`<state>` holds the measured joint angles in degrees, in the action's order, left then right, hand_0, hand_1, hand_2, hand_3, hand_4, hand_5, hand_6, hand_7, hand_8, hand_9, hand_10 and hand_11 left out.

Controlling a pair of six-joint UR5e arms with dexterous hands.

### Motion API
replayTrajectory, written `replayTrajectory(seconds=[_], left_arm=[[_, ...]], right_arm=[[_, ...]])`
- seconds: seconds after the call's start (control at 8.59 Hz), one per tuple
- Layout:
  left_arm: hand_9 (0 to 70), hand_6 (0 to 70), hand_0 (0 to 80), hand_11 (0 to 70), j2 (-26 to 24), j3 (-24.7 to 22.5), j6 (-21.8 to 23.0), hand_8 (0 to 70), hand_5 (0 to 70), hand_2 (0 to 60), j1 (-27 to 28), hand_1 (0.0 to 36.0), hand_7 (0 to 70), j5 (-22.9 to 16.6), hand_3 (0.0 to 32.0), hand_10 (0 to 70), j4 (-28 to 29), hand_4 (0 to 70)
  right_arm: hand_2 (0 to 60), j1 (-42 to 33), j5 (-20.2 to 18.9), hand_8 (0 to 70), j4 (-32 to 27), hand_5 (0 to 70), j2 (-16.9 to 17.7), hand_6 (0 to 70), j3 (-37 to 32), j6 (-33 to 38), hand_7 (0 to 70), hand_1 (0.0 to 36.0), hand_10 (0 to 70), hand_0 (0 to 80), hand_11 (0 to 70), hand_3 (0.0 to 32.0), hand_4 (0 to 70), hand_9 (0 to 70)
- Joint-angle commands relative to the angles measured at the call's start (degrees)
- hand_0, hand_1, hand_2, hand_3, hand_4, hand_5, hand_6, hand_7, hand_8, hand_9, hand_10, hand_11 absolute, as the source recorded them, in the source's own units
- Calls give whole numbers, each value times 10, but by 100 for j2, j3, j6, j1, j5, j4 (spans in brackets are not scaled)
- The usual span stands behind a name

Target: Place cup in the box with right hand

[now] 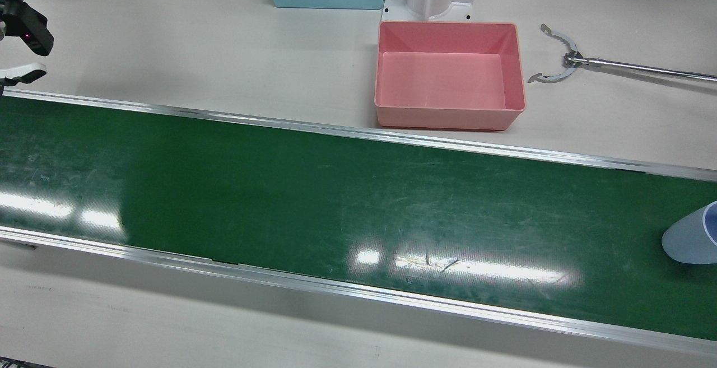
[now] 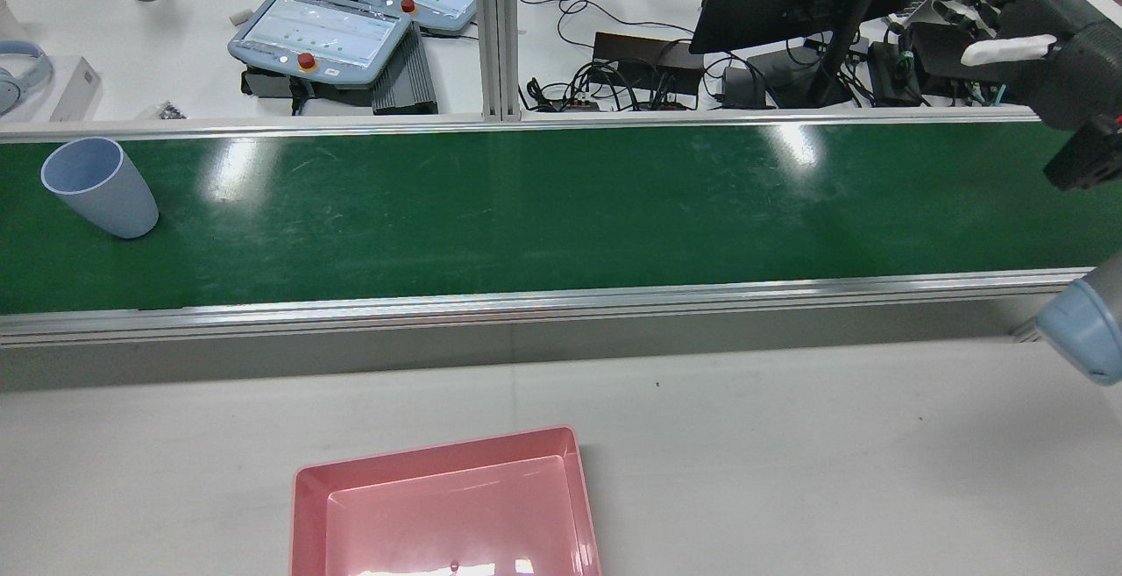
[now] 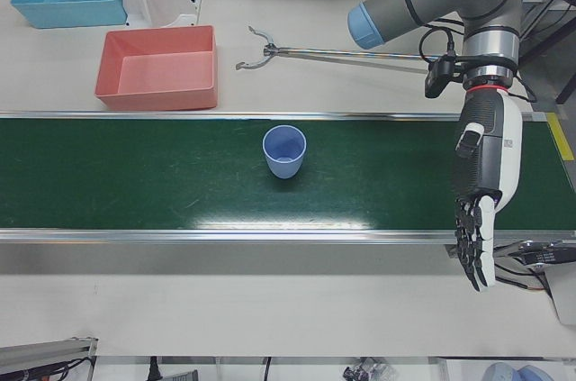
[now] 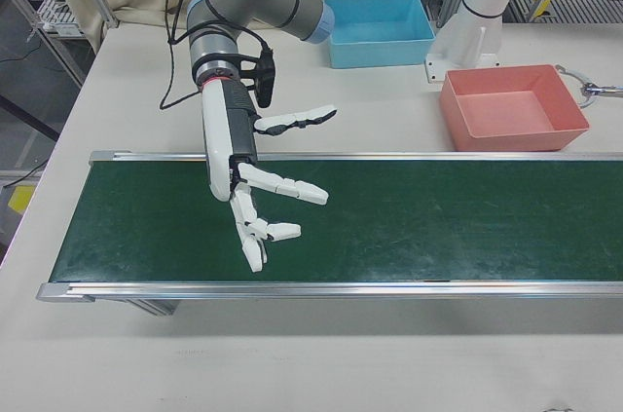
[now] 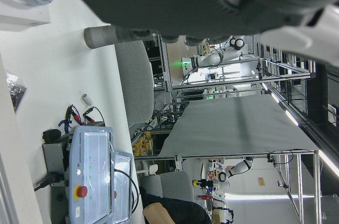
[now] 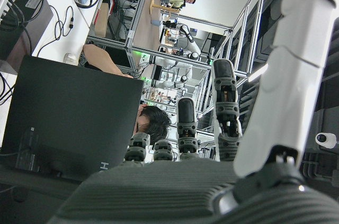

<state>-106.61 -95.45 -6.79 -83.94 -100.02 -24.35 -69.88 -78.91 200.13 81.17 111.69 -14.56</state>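
Standing upright on the green conveyor belt [image 3: 135, 174], rim up, the pale blue cup [image 3: 284, 151] lies well apart from the empty, spread-fingered right hand [image 4: 255, 200], far along the belt toward the nearer, also empty left hand [image 3: 481, 192].

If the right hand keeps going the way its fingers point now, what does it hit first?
Probably the green belt: the right hand, open, slants down over it. The cup is far off at the other end. Depth is uncertain.
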Motion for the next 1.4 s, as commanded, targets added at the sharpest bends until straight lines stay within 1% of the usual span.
replayTrajectory(seconds=[0.0, 0.47, 0.7, 1.28], left_arm=[[0, 0, 0, 0, 0, 0, -7, 0, 0, 0, 0, 0, 0, 0, 0, 0, 0, 0], [0, 0, 0, 0, 0, 0, 2, 0, 0, 0, 9, 0, 0, 0, 0, 0, 0, 0], [0, 0, 0, 0, 0, 0, -7, 0, 0, 0, 0, 0, 0, 0, 0, 0, 0, 0], [0, 0, 0, 0, 0, 0, -7, 0, 0, 0, 0, 0, 0, 0, 0, 0, 0, 0]], right_arm=[[0, -8, -2, 12, 0, 52, 22, 94, 28, 6, 427, 124, 64, 560, 109, 0, 350, 90], [0, 1, -2, 10, 0, 53, 4, 90, 2, 6, 413, 124, 62, 559, 107, 0, 341, 85], [0, 1, -2, 13, 0, 53, 13, 93, 19, 6, 425, 125, 65, 560, 112, 0, 349, 91], [0, 1, -2, 10, 0, 53, 13, 90, 10, 6, 411, 125, 62, 559, 107, 0, 341, 84]])
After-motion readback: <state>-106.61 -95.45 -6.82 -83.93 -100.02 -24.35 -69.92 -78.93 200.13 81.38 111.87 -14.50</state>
